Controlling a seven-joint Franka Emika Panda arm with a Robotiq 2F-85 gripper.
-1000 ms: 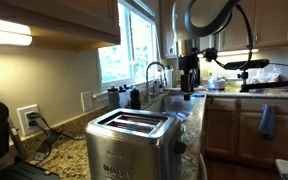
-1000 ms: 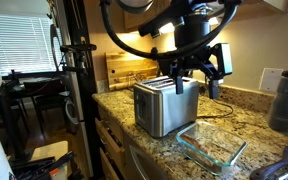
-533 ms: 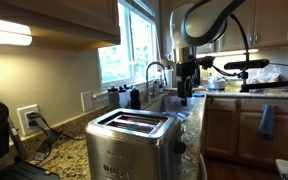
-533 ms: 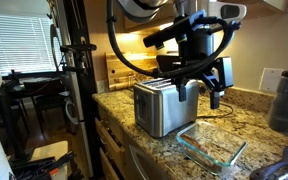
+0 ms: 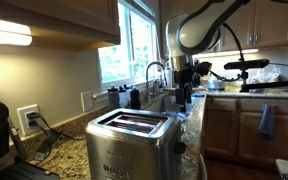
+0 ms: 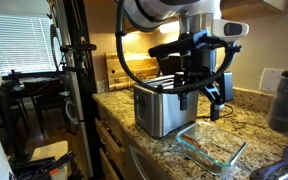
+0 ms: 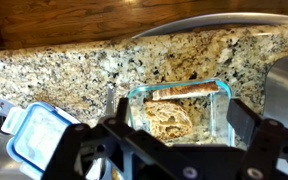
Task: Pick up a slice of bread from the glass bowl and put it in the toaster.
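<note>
Moved: gripper [image 6: 204, 98] lower, closer to counter [image 6: 154, 150] beside toaster [image 6: 164, 108]
Fingers: spread wide, empty
Slice of bread [image 7: 174, 116]: in glass bowl [image 7: 180, 88]

The steel toaster [image 5: 134, 145] sits nearest on the granite counter [image 5: 62, 160]. Farther back to its right, the arm's gripper [image 5: 181, 100] hangs beside the sink faucet [image 5: 156, 70].

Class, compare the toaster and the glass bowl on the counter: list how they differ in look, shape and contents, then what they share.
The toaster is opaque brushed steel; the glass bowl is see-through. The toaster is a tall box; the glass bowl is low and shallow. The glass bowl holds the slice of bread; the toaster's slots show none. Both stand on the granite counter.
</note>
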